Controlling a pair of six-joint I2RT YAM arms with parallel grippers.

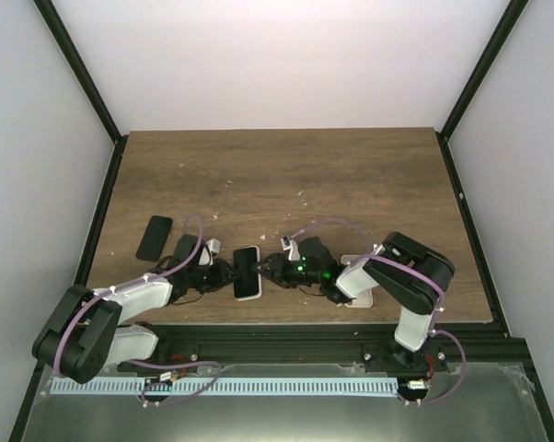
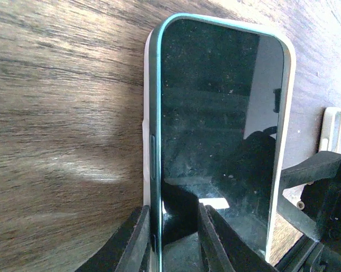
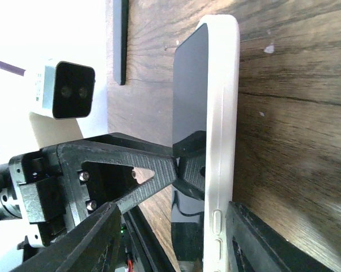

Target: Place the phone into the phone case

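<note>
For seating, the phone (image 2: pixel 216 113) in its case (image 2: pixel 288 113) is straddled by the opened right hand (image 3: pixel 173 212); gripping by the left hand (image 2: pixel 175 215) cannot be judged.

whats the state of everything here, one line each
phone: in the cream case, screen up
cream case: round the phone, flat on the table
spare black phone: bare, flat, untouched
second cream slab: flat, mostly under the right arm
left gripper: fingers astride the phone's edge, grip unclear
right gripper: open, fingers either side of the case
</note>
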